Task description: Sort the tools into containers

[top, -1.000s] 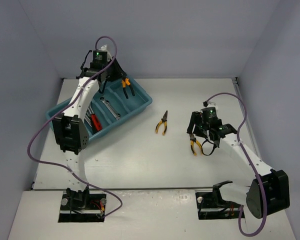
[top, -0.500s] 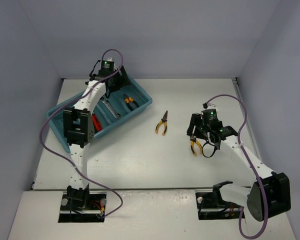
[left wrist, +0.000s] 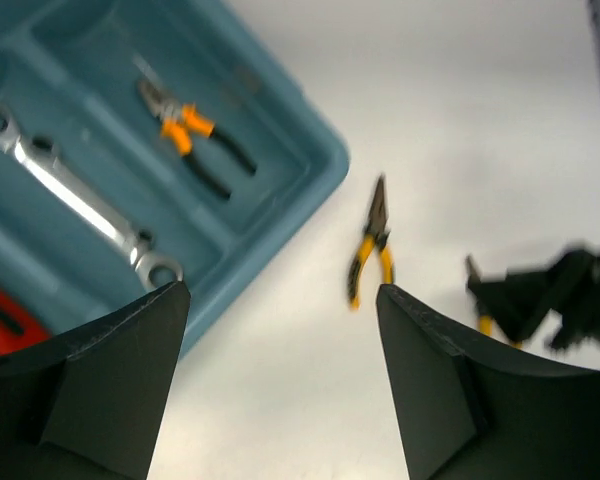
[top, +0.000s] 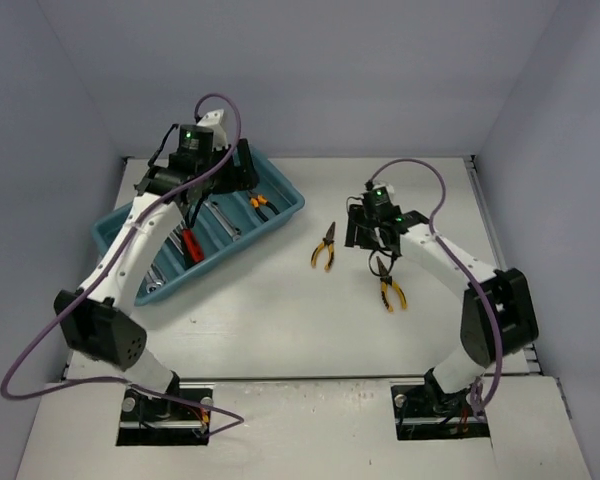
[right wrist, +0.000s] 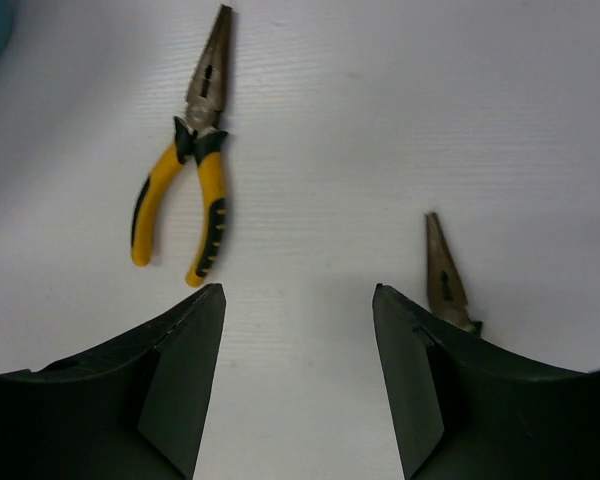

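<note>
The teal tray (top: 288,208) of containers lies at the back left. Its right end compartment holds orange-handled pliers (top: 258,203) (left wrist: 195,135). Beside them lie a silver wrench (top: 220,218) (left wrist: 75,200) and a red-handled screwdriver (top: 191,243). My left gripper (top: 238,175) (left wrist: 280,290) hangs open and empty above the tray's right end. Yellow-handled pliers (top: 325,245) (right wrist: 185,170) lie on the table mid-way. More pliers (top: 388,285) (right wrist: 445,275) lie to their right, partly hidden behind my right finger. My right gripper (top: 375,245) (right wrist: 298,290) is open over bare table between the two.
More silver tools fill the tray's left compartments (top: 160,272). Grey walls close in the table on three sides. The right gripper (left wrist: 550,295) shows at the edge of the left wrist view.
My left gripper opened and the orange-handled pliers dropped into the tray's end compartment. The right gripper moved up and left, away from the right pliers toward the middle pair.
</note>
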Robot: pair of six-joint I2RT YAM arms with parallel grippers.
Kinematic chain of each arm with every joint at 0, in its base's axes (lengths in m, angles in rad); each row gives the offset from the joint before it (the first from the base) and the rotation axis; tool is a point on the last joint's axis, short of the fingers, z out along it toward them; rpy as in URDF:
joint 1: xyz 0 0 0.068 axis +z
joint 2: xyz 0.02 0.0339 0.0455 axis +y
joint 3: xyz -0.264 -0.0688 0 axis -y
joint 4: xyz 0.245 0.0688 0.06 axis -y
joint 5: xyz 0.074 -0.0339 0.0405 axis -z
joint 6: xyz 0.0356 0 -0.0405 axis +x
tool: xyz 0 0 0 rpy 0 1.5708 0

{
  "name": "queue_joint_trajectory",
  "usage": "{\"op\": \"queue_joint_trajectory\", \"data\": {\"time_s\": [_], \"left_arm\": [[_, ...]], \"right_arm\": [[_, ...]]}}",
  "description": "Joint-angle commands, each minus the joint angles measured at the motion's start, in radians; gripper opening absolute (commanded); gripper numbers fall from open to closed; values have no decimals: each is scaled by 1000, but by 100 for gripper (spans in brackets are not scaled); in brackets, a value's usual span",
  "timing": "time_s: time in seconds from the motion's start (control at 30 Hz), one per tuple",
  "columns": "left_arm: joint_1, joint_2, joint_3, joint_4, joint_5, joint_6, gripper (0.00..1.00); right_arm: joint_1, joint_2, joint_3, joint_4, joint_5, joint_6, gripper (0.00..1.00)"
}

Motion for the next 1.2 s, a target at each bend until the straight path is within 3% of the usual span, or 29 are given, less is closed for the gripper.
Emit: {"op": "queue_joint_trajectory", "data": {"time_s": [0.0, 0.27, 0.5, 0.6, 0.77, 1.0, 1.17], "left_arm": [[18, -180, -205, -134, -52, 83, 72], [27, -457, -444, -242, -90, 82, 72], [31, -521, -526, -240, -88, 58, 72], [33, -513, -529, -241, -92, 69, 72], [33, -499, -528, -239, -99, 77, 72], [33, -462, -497, -239, -113, 104, 72], [35, -444, -476, -239, -140, 125, 72]], "right_arm": [[61, 141, 117, 24, 56, 49, 53], [91, 310, 201, 24, 62, 98, 44], [113, 380, 210, 24, 86, 110, 37], [120, 395, 210, 24, 99, 109, 27], [121, 367, 181, 24, 162, 91, 0], [118, 211, 178, 26, 291, -92, 0], [121, 124, 273, 53, 324, -324, 0]]}}
